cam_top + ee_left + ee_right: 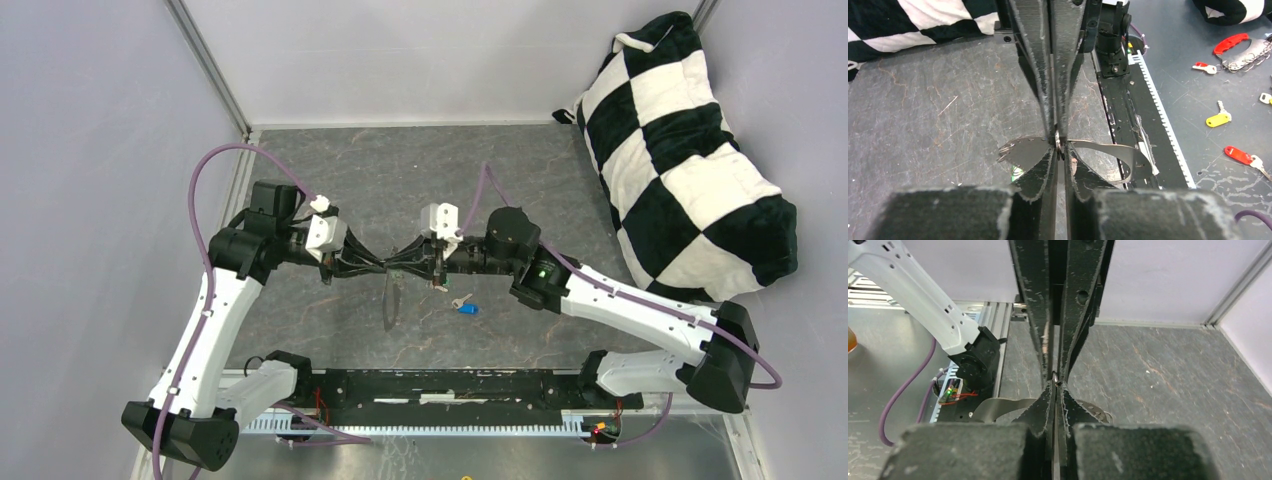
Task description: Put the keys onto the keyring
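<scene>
We pinch the keyring [1103, 146] tight mid-frame with left claw [1059, 150] and right claw [1055, 385], but the blue key [467, 307] lies loose, not on it yet.

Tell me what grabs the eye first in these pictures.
The left gripper and the right gripper meet tip to tip over the middle of the table, both shut, the thin keyring hanging between them. A big black-and-white chequered cushion fills the far right corner. A blue-headed key lies on the table just right of the ring.
</scene>
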Robot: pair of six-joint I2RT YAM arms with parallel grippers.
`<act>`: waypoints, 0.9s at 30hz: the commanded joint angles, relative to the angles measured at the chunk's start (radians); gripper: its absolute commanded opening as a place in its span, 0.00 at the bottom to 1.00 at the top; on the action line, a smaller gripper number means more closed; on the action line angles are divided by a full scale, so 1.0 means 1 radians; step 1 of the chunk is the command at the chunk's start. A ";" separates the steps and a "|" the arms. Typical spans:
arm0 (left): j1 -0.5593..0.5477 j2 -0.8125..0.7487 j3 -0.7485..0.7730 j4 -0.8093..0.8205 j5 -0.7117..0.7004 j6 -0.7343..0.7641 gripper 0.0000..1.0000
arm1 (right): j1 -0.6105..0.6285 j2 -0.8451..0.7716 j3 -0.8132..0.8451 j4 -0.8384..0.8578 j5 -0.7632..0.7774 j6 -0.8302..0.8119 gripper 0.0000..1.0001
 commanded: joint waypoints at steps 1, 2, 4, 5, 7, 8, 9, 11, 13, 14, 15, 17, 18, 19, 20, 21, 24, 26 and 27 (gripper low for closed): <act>-0.004 -0.008 0.028 0.017 0.000 0.009 0.24 | -0.002 0.037 0.145 -0.226 0.083 -0.073 0.00; -0.004 -0.009 0.024 0.018 -0.015 0.012 0.27 | -0.001 0.047 0.172 -0.261 0.091 -0.084 0.01; -0.004 -0.008 0.019 0.019 -0.045 0.015 0.33 | 0.000 0.059 0.202 -0.317 0.098 -0.094 0.00; -0.004 -0.008 0.017 0.019 -0.059 0.015 0.38 | -0.001 0.063 0.218 -0.347 0.103 -0.098 0.01; -0.004 -0.009 0.023 0.021 -0.087 0.022 0.43 | 0.000 0.079 0.258 -0.421 0.118 -0.114 0.01; -0.004 -0.010 0.029 0.020 -0.104 0.030 0.44 | -0.001 0.087 0.276 -0.456 0.125 -0.122 0.00; -0.004 -0.011 0.035 0.021 -0.120 0.039 0.45 | 0.000 0.094 0.294 -0.494 0.130 -0.133 0.01; -0.004 -0.010 0.045 0.021 -0.141 0.053 0.45 | 0.000 0.101 0.327 -0.544 0.144 -0.147 0.01; -0.004 -0.010 0.045 0.021 -0.146 0.061 0.45 | 0.003 0.108 0.352 -0.581 0.158 -0.158 0.01; -0.004 -0.009 0.043 0.021 -0.143 0.061 0.44 | 0.006 0.116 0.366 -0.601 0.165 -0.161 0.01; -0.005 -0.008 0.038 0.020 -0.138 0.064 0.42 | 0.009 0.123 0.388 -0.618 0.168 -0.164 0.01; -0.013 -0.003 0.029 0.019 -0.131 0.068 0.40 | 0.017 0.143 0.429 -0.658 0.173 -0.172 0.01; -0.020 0.003 0.026 0.020 -0.128 0.067 0.39 | 0.025 0.157 0.452 -0.680 0.179 -0.175 0.01; -0.029 0.007 0.025 0.019 -0.131 0.070 0.38 | 0.030 0.170 0.472 -0.702 0.185 -0.181 0.01; -0.037 0.012 0.023 0.020 -0.137 0.074 0.37 | 0.038 0.181 0.499 -0.722 0.189 -0.185 0.01; -0.043 0.016 0.020 0.019 -0.144 0.082 0.35 | 0.047 0.197 0.520 -0.746 0.194 -0.191 0.01; -0.051 0.030 0.024 0.019 -0.163 0.102 0.30 | 0.066 0.235 0.587 -0.812 0.217 -0.210 0.01; -0.053 0.036 0.029 0.019 -0.170 0.098 0.28 | 0.074 0.256 0.623 -0.851 0.230 -0.215 0.01; -0.053 0.036 0.029 0.020 -0.176 0.096 0.27 | 0.076 0.265 0.641 -0.865 0.230 -0.217 0.01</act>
